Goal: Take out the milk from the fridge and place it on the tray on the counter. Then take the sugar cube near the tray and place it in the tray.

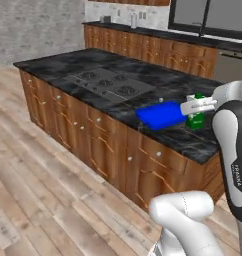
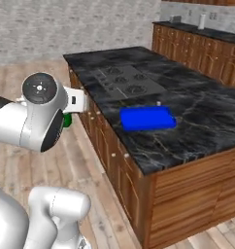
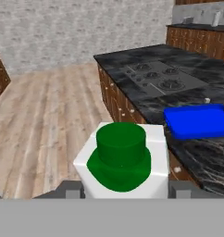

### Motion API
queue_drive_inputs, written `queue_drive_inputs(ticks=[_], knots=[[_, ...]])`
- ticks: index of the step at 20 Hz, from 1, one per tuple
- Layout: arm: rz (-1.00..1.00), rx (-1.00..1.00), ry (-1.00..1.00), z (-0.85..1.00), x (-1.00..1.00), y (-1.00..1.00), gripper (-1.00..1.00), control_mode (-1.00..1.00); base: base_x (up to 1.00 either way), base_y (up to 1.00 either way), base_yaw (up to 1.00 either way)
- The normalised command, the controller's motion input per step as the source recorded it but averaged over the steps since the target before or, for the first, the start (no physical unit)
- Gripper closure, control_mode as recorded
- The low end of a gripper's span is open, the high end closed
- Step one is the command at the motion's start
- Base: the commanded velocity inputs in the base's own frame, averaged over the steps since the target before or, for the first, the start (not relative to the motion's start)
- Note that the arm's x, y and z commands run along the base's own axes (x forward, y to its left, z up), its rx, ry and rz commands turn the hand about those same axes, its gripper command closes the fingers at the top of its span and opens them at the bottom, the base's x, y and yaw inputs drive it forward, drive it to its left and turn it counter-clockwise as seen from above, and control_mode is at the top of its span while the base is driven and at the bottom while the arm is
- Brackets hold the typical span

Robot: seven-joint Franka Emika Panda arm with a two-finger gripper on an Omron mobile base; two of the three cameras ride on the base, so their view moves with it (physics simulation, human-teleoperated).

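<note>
At the island's near edge, your gripper [image 3: 125, 192] is clamped on the milk [image 3: 123, 159], carton upright (green cap facing the hand camera). The tray [image 3: 199, 121] lies flat on the counter [image 3: 146, 97] at two o'clock from the carton in the hand view. You will find the sugar cube [image 3: 207, 100] just beyond the tray's far rim, at twelve o'clock from it.

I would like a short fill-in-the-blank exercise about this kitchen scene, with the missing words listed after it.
1. The gripper holds the milk, whose cap is ____ in colour.
2. The tray on the counter is bright ____.
3. The tray lies beside the grey gas ____ set in the counter.
4. The sugar cube sits on the counter, ____ the tray.

Missing words: green; blue; cooktop; outside
</note>
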Motion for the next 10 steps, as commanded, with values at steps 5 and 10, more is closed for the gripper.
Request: queue_drive_inputs(ticks=[5,10], knots=[[0.0,0.0,0.0,0.0,0.0,0.0,1.0,1.0,0.46,0.72,-0.74],[0.0,0.0,0.0,0.0,0.0,0.0,1.0,1.0,0.2,0.79,-0.72]])
